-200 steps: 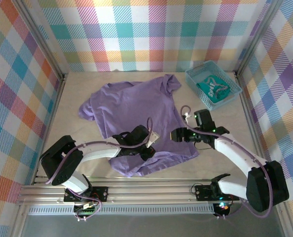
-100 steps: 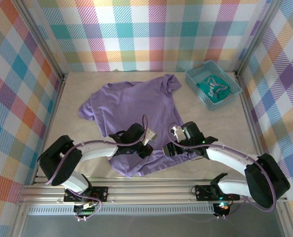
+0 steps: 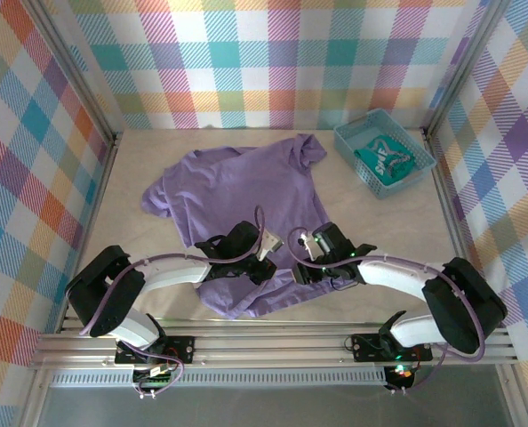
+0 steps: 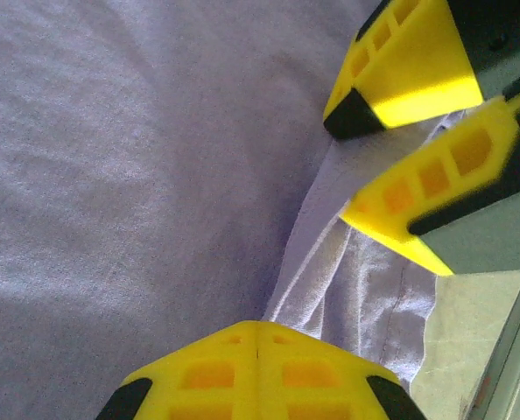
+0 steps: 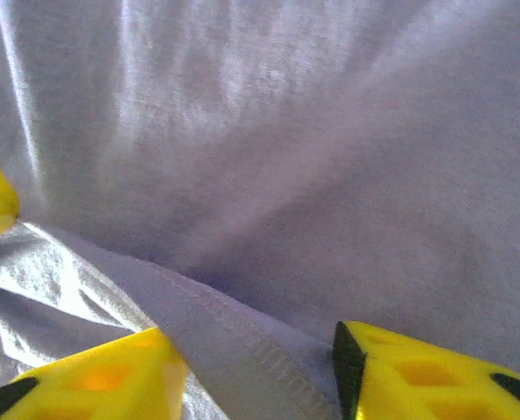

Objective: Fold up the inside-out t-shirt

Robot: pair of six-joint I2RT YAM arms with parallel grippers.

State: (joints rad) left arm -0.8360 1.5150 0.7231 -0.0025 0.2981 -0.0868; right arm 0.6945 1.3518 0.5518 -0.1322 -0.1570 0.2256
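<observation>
Left gripper [image 4: 258,337], right gripper [image 4: 340,162] at t-shirt [image 3: 237,191] hem

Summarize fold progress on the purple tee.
Done: nothing folded; the t-shirt lies spread and rumpled on the table. In hand: the left gripper is shut on the near hem, the right gripper open astride it. Left: close the right grip, then all the folds.

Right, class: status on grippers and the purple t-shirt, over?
Left gripper shut on t-shirt hem; right gripper open, straddling hem; t-shirt spread, unfolded; basket apart, far right.
</observation>
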